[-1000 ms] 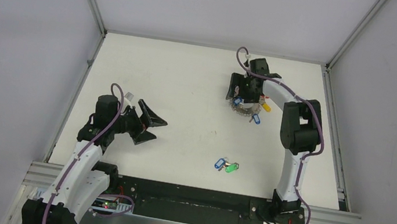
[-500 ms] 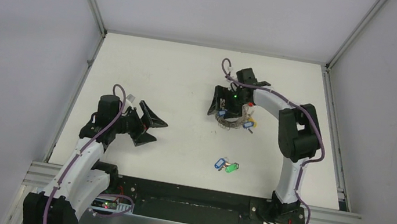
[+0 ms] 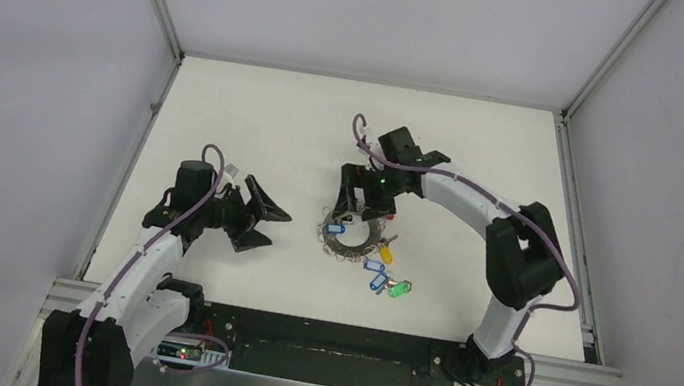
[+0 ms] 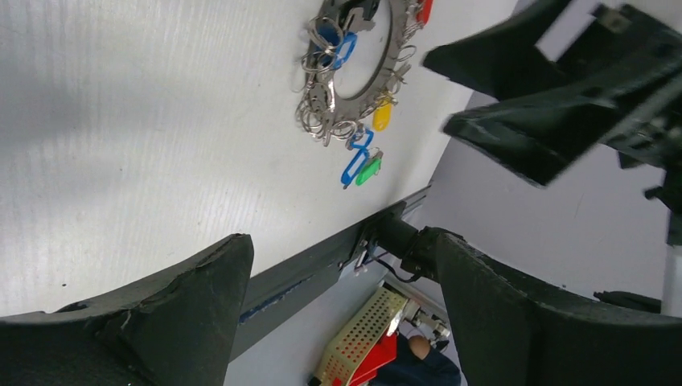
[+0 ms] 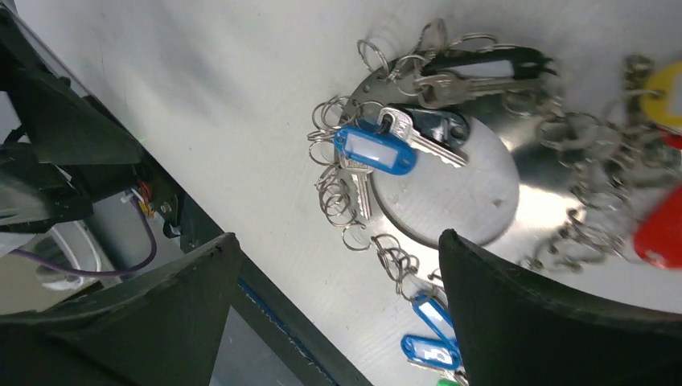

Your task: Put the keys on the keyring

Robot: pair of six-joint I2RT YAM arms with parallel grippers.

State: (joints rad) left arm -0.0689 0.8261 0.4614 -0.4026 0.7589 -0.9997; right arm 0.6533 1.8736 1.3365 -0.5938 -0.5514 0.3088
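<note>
We find the keyring lying on the table, the keys (blue and green tags) just beside its near edge. The right gripper is spread wide directly over the ring; the left gripper is spread, holding nothing, well apart. Risk: the ring's yellow-tagged key and dangling blue tags crowd the pair, so a pinch could snag the wrong key.

White table; grey walls at 9, 12, 3 o'clock; aluminium rail along its 6 o'clock edge.
</note>
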